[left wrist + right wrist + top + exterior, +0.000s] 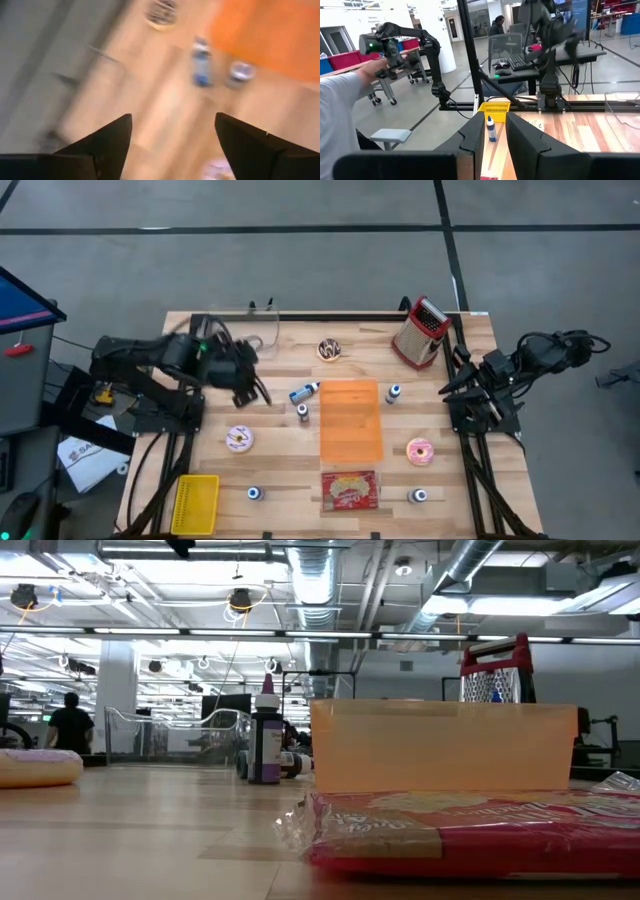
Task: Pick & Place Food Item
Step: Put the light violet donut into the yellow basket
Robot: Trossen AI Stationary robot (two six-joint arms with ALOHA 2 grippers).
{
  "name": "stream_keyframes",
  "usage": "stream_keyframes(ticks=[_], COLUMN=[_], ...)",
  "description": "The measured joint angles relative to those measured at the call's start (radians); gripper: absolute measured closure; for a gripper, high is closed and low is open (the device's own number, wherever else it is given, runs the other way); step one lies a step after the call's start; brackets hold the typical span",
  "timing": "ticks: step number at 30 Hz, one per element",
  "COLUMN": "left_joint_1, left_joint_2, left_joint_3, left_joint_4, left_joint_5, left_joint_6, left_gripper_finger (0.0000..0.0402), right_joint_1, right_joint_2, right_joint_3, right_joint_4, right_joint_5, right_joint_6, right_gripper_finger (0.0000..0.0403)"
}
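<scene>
The left gripper (252, 388) hovers over the left half of the wooden table (280, 470), its two dark fingers spread wide with nothing between them. Just beyond it lie a small bottle on its side (304, 392) and an upright small bottle (303, 412), both close against the tall translucent orange bin (351, 420) that fills the middle and blocks a straight path across. The pink frosted doughnut (239, 438), round and glossy, rests on bare wood just nearer the front edge than the left gripper, with open room around it. A second pink doughnut (420, 450) lies right of the bin, and a chocolate-striped doughnut (330, 350) sits toward the back edge. A crinkly red snack packet (349, 489) lies in front of the bin, flanked by capped bottles (255, 493). A perforated yellow basket (196, 503) occupies the front left corner; a metal box grater with a red rim (421, 330) stands at the back right. The right gripper (452, 384) waits at the table's right edge, fingers drawn narrow and empty. A person's sleeve (340, 115) shows beyond the table.
</scene>
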Motion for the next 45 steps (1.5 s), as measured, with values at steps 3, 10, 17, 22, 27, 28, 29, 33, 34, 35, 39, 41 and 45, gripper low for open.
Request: stream_keyframes(ticks=[3, 10, 17, 22, 27, 28, 29, 33, 34, 35, 39, 41, 45], left_joint_1=[-0.035, -0.135, -0.219, -0.224, -0.224, -0.224, -0.224, -0.224, -0.224, -0.224, -0.224, -0.224, -0.224], left_joint_2=[-0.024, -0.027, -0.021, -0.023, -0.023, -0.023, -0.023, -0.023, -0.023, -0.023, -0.023, -0.023, -0.023], left_joint_3=[-0.073, -0.32, -0.517, -0.585, -0.618, -0.623, -0.63, -0.675, -0.692, -0.712, -0.784, -0.81, -0.841], left_joint_4=[-0.012, -0.046, -0.021, 0.075, 0.33, 0.365, 0.383, 0.4, 0.409, 0.426, 0.515, 0.556, 0.575], left_joint_5=[0.089, 0.249, 0.269, 0.267, 0.311, 0.314, 0.316, 0.316, 0.323, 0.334, 0.398, 0.404, 0.404], left_joint_6=[-0.091, -0.193, -0.224, -0.209, -0.119, -0.113, -0.109, -0.114, -0.115, -0.116, -0.117, -0.117, -0.117], left_gripper_finger=[0.0097, 0.0059, 0.0009, 0.0004, 0.0002, 0.0002, 0.0002, 0.0002, 0.0002, 0.0002, 0.0002, 0.0002, 0.0002], right_joint_1=[0.0, 0.001, 0.001, 0.0, -0.001, -0.001, -0.001, -0.001, -0.001, -0.001, -0.001, -0.001, -0.001], right_joint_2=[-0.005, -0.005, -0.005, -0.005, -0.005, -0.005, -0.005, -0.005, -0.005, -0.005, -0.005, -0.005, -0.005], right_joint_3=[0.0, 0.0, 0.0, 0.0, 0.0, 0.0, 0.0, 0.0, 0.0, 0.0, 0.0, 0.0, 0.0], right_joint_4=[0.0, -0.008, -0.021, -0.019, -0.012, -0.008, -0.007, -0.004, -0.003, -0.003, -0.003, -0.003, -0.003], right_joint_5=[0.0, 0.0, 0.0, 0.0, 0.0, 0.0, 0.0, 0.0, 0.0, 0.0, 0.0, 0.0, 0.0], right_joint_6=[0.003, 0.002, 0.002, -0.006, -0.003, -0.001, -0.001, -0.001, -0.001, 0.0, 0.003, 0.003, 0.003], right_gripper_finger=[0.0329, 0.0329, 0.0329, 0.0329, 0.0329, 0.0329, 0.0329, 0.0329, 0.0329, 0.0329, 0.0329, 0.0329, 0.0329])
